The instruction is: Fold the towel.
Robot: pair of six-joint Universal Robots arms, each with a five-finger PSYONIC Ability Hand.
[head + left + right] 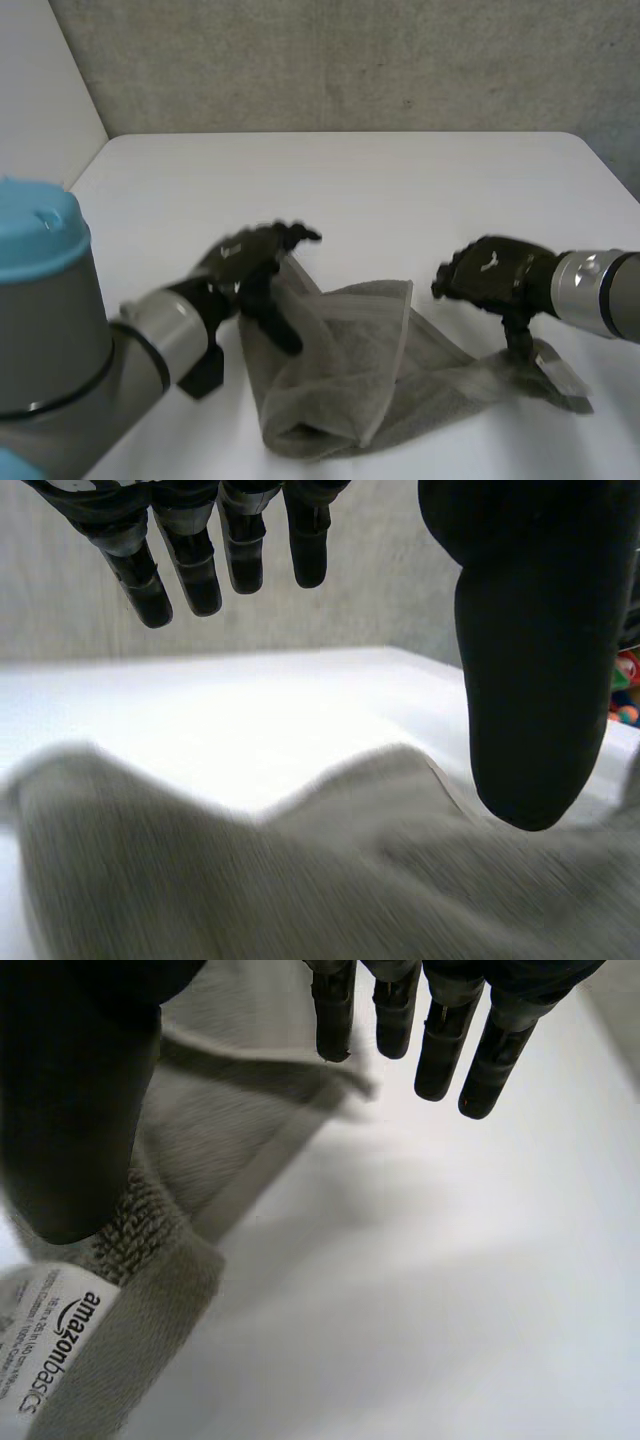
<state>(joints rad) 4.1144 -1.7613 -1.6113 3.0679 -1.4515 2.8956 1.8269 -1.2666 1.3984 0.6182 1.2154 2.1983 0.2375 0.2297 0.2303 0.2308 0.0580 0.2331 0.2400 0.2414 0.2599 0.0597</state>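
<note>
Lying crumpled at table point(400, 190) front edge, towel point(340, 365) — L hand point(250, 258) above left side, R hand point(490, 272) above right corner — both released.

We find the towel point(350, 370) on the near half of the bench point(400, 180), between the two hands. Its left part is doubled over on itself, and a thinner part trails off to the right. The left hand point(250, 255) sits over the towel's far left edge, with the cloth under its palm and bare bench beyond its fingers point(240, 550). The right hand point(490, 275) is over the towel's right end, its thumb pointing down at that corner. A label point(50, 1350) lies on the corner, just beside the thumb. A wall point(350, 60) stands behind the bench's far edge.
</note>
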